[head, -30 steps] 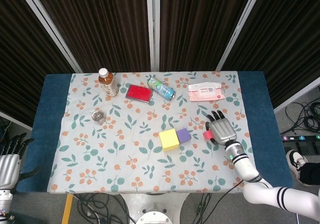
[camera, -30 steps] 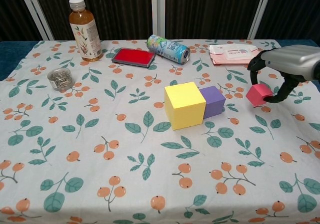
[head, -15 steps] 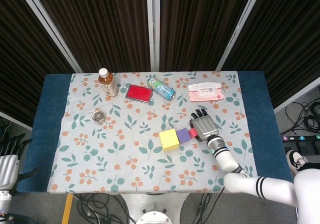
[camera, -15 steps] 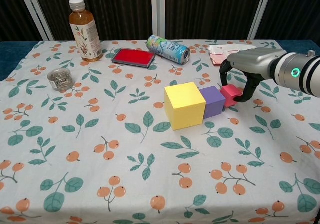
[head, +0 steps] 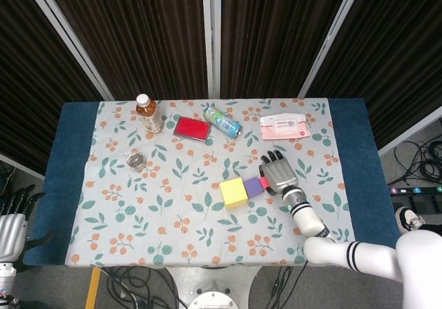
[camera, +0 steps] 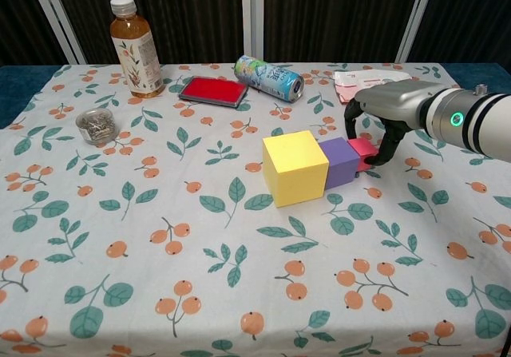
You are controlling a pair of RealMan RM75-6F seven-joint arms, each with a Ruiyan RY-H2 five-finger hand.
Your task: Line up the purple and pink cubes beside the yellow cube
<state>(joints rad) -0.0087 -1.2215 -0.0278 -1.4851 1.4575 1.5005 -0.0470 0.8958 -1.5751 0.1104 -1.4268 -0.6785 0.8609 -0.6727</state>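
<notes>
The yellow cube [camera: 295,167] sits mid-table with the smaller purple cube [camera: 342,161] touching its right side. The pink cube [camera: 365,152] is pressed against the purple cube's right side, so the three form a row. My right hand [camera: 383,113] arches over the pink cube and grips it, thumb and fingers curled around it. From above, the right hand [head: 277,174] hides most of the pink cube [head: 264,183], beside the purple cube [head: 252,185] and yellow cube [head: 233,192]. My left hand [head: 10,219] hangs off the table's left edge, fingers apart, holding nothing.
Along the back stand a tea bottle [camera: 133,45], a flat red case [camera: 212,91], a can lying on its side [camera: 269,77] and a pack of wipes [camera: 371,85]. A small jar of clips [camera: 97,125] is at the left.
My right hand has carried the pink cube leftward from the table's right side up against the purple cube. The left hand has not moved.
</notes>
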